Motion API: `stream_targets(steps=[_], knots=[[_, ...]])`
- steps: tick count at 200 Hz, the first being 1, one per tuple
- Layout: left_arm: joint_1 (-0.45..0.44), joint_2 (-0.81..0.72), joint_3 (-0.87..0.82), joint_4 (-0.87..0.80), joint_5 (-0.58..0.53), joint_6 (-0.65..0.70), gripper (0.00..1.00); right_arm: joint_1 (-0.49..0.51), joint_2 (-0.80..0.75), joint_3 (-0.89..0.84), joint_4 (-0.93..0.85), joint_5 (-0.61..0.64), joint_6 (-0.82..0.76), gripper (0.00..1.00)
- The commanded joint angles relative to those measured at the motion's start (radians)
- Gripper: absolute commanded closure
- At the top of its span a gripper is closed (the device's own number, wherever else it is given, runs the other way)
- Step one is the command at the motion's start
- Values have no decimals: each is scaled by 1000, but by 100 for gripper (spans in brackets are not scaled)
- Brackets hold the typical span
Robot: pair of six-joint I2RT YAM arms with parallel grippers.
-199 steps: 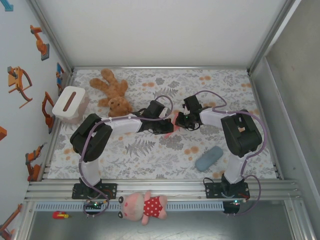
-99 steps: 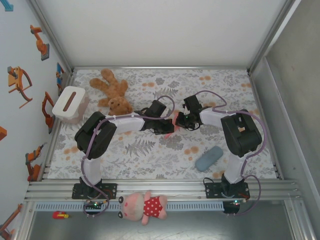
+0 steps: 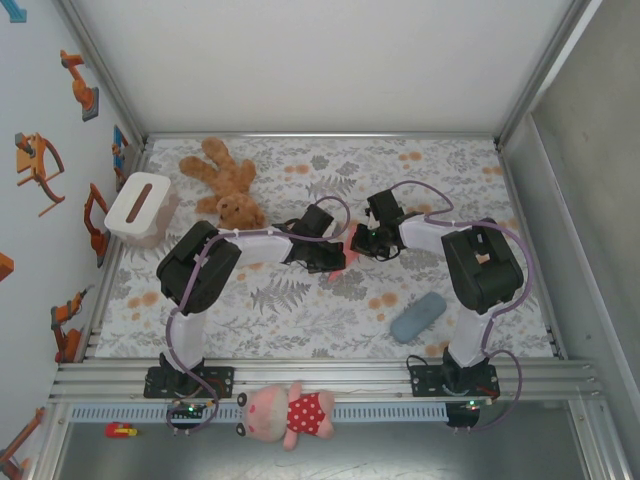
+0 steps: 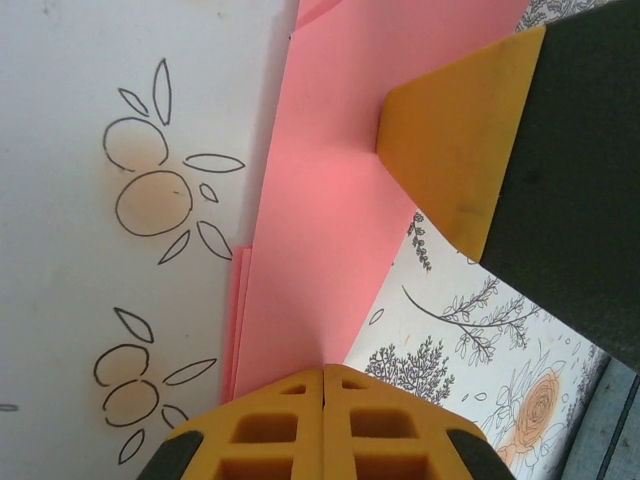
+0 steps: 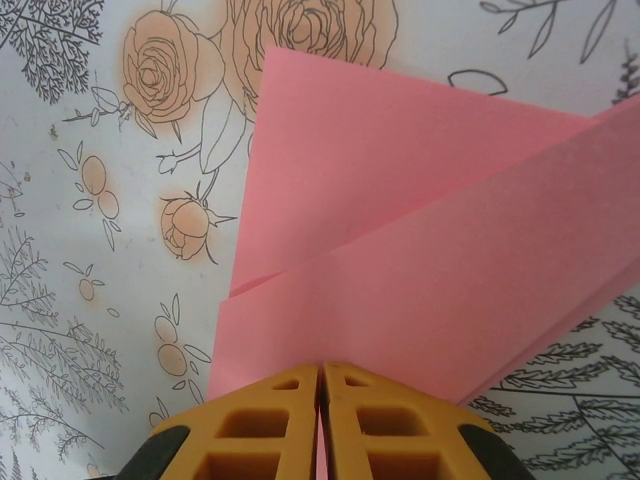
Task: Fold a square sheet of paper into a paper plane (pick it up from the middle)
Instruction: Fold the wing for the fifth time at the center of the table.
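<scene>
At the middle of the floral table (image 3: 300, 310) sits the folded pink paper (image 3: 347, 248). The left gripper (image 4: 322, 372) is closed tight on one edge of it, and the right gripper (image 5: 319, 368) is still slightly open at another edge.

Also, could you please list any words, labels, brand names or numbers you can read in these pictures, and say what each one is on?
There is nothing to read.
The pink paper is plain.
The tablecloth carries only flower and leaf drawings.
The wall stickers are pictures without lettering.
The white box and the grey-blue pouch show no label.
</scene>
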Motion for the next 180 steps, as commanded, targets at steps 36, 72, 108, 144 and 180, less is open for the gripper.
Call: stream_targets(steps=[36, 72, 108, 144, 180], knots=[[12, 10, -9, -65, -8, 43, 100, -9, 71, -3, -99, 59, 2, 90], [9, -8, -31, -107, 11, 88, 100, -9, 79, -2, -108, 61, 0, 90], [0, -38, -62, -159, 13, 119, 100, -11, 83, -2, -111, 61, 0, 90], [-2, -56, -102, -183, 25, 129, 100, -12, 85, -5, -112, 62, 0, 91], [-8, -70, -121, -230, 14, 146, 100, -12, 83, -7, -113, 62, 0, 91]])
